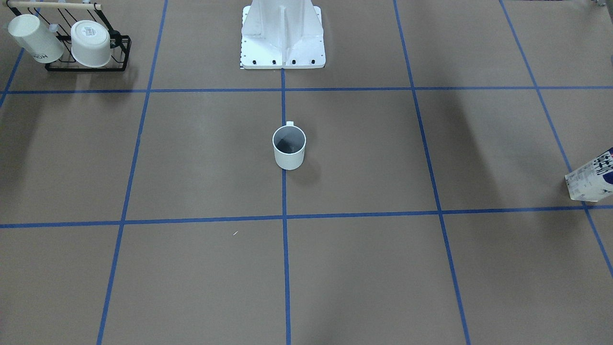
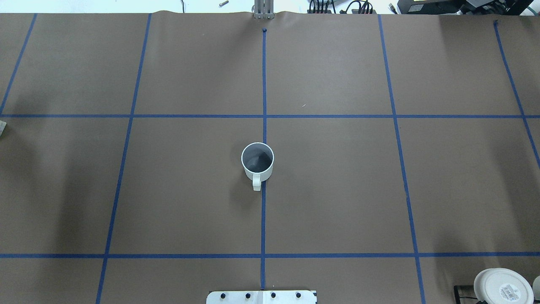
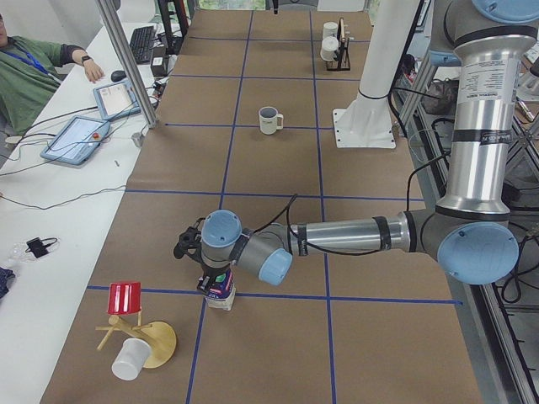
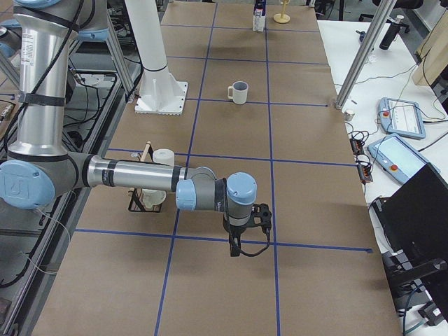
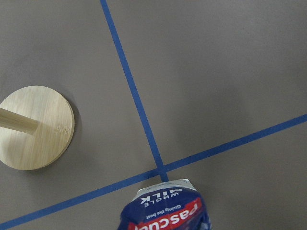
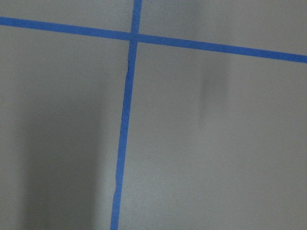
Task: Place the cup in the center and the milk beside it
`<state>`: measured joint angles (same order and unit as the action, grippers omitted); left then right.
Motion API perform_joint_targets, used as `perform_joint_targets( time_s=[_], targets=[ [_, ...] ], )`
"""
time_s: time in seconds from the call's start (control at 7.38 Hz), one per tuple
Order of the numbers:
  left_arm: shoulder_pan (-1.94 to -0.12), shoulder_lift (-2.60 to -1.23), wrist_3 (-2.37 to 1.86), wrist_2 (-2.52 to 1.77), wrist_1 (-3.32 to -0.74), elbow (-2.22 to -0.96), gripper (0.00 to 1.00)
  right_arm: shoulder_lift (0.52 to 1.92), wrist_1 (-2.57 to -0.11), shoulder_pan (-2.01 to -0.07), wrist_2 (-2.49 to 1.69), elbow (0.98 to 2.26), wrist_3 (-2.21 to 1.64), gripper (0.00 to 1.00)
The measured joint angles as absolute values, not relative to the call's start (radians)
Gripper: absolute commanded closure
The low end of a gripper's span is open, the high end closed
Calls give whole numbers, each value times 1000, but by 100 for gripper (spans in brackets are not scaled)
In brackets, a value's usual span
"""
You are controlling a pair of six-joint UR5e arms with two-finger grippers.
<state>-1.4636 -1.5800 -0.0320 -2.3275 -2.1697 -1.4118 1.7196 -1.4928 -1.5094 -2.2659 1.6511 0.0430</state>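
Observation:
The cup stands upright on the centre tape line of the brown table, handle towards the robot; it also shows in the overhead view. The milk stands at the table's far left end near a tape crossing, cut off at the front view's right edge. Its top fills the bottom of the left wrist view. My left gripper is directly over the carton's top; I cannot tell whether it is shut on it. My right gripper hangs low over bare table at the right end; it is open.
A black wire rack with two wider white cups stands near the robot's right. The white robot base is behind the cup. A wooden stand with a red and a white cup is next to the milk. An operator sits alongside the table.

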Motion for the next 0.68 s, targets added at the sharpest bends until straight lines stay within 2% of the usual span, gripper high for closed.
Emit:
perform_joint_targets(
  time_s=[0.68],
  targets=[
    [-1461, -1560, -37, -2334, -2179, -1441, 100, 1718, -1493, -1509, -2266, 1651, 43, 0]
  ],
)
